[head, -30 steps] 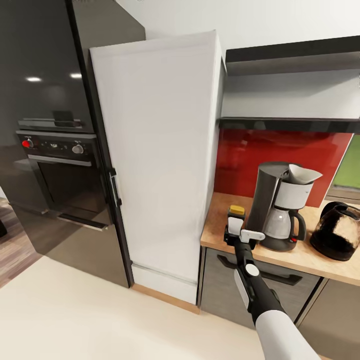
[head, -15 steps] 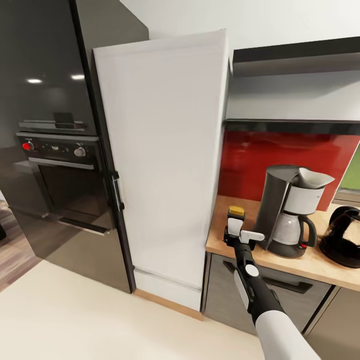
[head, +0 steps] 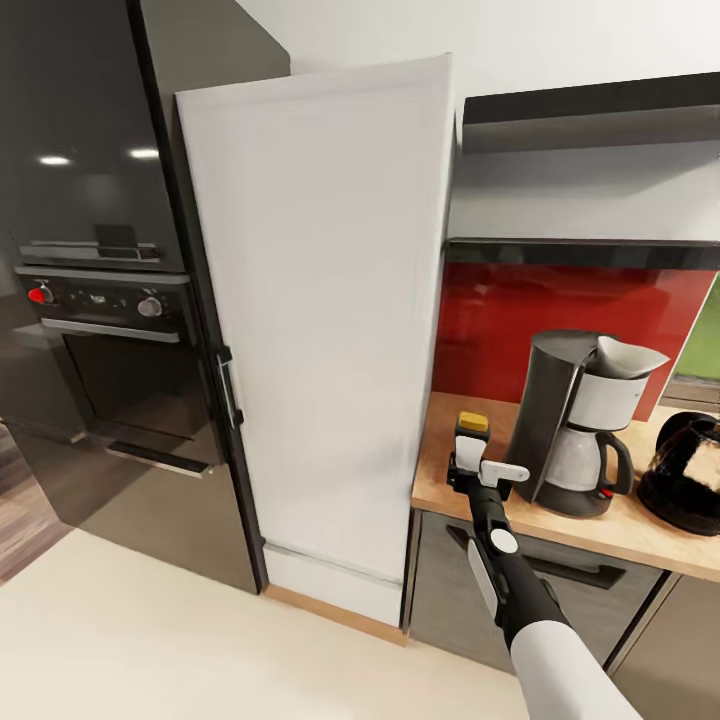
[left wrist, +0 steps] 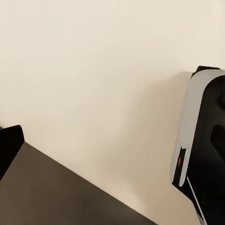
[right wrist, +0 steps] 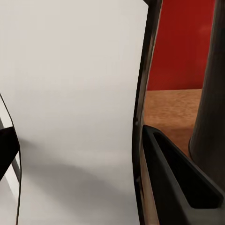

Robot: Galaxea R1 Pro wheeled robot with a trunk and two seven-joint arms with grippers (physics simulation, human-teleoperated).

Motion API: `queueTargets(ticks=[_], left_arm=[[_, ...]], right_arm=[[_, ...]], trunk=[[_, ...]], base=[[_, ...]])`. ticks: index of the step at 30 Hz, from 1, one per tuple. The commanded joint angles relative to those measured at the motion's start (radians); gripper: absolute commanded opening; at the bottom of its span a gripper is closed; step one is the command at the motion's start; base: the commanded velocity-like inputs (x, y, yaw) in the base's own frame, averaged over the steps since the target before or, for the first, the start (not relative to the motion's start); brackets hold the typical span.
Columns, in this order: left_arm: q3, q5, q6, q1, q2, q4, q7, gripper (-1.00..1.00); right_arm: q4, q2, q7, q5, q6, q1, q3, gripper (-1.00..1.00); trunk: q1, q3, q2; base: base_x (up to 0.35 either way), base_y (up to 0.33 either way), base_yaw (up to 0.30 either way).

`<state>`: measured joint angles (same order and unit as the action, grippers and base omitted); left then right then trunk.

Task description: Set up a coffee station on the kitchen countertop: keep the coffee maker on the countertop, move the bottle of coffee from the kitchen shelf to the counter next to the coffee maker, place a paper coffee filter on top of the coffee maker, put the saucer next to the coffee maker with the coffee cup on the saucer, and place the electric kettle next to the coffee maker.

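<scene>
My right gripper is over the left end of the kitchen countertop, shut on the bottle of coffee. The bottle's yellow cap sticks up above the fingers. Just to its right stands the coffee maker, with the white paper coffee filter on top of it. The dark electric kettle sits to the right of the maker, cut off by the picture's edge. The kitchen shelf runs above the red backsplash. In the right wrist view a dark finger lies over the countertop. A black fingertip of my left gripper hangs over the pale floor.
A tall white fridge panel rises directly left of the counter. A black built-in oven stands further left. Grey drawer fronts with dark handles run under the countertop. A thicker dark board sits above the shelf. Pale floor lies in front.
The camera has swung, so the whole picture shifted. My right gripper and the bottle now sit a little farther left of the coffee maker than a second ago.
</scene>
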<state>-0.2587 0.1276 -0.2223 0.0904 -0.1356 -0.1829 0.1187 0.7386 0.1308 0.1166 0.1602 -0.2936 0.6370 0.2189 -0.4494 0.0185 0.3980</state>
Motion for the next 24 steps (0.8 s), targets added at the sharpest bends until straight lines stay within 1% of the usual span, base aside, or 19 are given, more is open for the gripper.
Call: queueTargets(ticks=[1, 7, 12, 18, 20, 22, 24], left_arm=[[-0.005, 0.01, -0.002, 0.0, 0.0, -0.001, 0.003, 1.0], [-0.005, 0.01, -0.002, 0.0, -0.001, -0.001, 0.002, 1.0], [-0.005, 0.01, -0.002, 0.0, 0.0, -0.001, 0.002, 1.0], [-0.005, 0.01, -0.002, 0.0, -0.001, -0.001, 0.002, 1.0], [-0.005, 0.01, -0.002, 0.0, -0.001, -0.001, 0.002, 1.0], [-0.005, 0.01, -0.002, 0.0, 0.0, -0.001, 0.002, 1.0], [-0.005, 0.01, -0.002, 0.0, 0.0, -0.001, 0.002, 1.0]], right_arm=[[-0.001, 0.001, 0.003, 0.008, -0.002, 0.001, 0.003, -1.0], [-0.005, 0.001, 0.004, 0.008, -0.002, 0.001, 0.003, -1.0], [-0.027, -0.001, 0.006, 0.008, -0.004, 0.001, 0.003, -1.0], [-0.032, -0.002, 0.014, 0.008, -0.004, 0.001, 0.004, -1.0], [-0.033, -0.002, 0.047, 0.008, -0.004, 0.001, 0.004, -1.0], [-0.046, -0.002, 0.106, 0.008, -0.004, 0.001, 0.004, -1.0], [-0.064, -0.002, 0.135, 0.008, -0.004, 0.001, 0.004, -1.0]], trunk=[[-0.001, 0.002, 0.002], [-0.001, 0.002, 0.002], [-0.001, 0.002, 0.002], [-0.001, 0.002, 0.002], [-0.001, 0.002, 0.002], [-0.001, 0.002, 0.002], [-0.001, 0.002, 0.002]], base=[[0.0, 0.0, -0.007], [0.002, 0.0, -0.002], [0.121, 0.0, 0.0], [0.025, 0.0, 0.0], [0.004, 0.0, 0.0], [0.001, 0.0, 0.0], [0.0, 0.0, 0.0]])
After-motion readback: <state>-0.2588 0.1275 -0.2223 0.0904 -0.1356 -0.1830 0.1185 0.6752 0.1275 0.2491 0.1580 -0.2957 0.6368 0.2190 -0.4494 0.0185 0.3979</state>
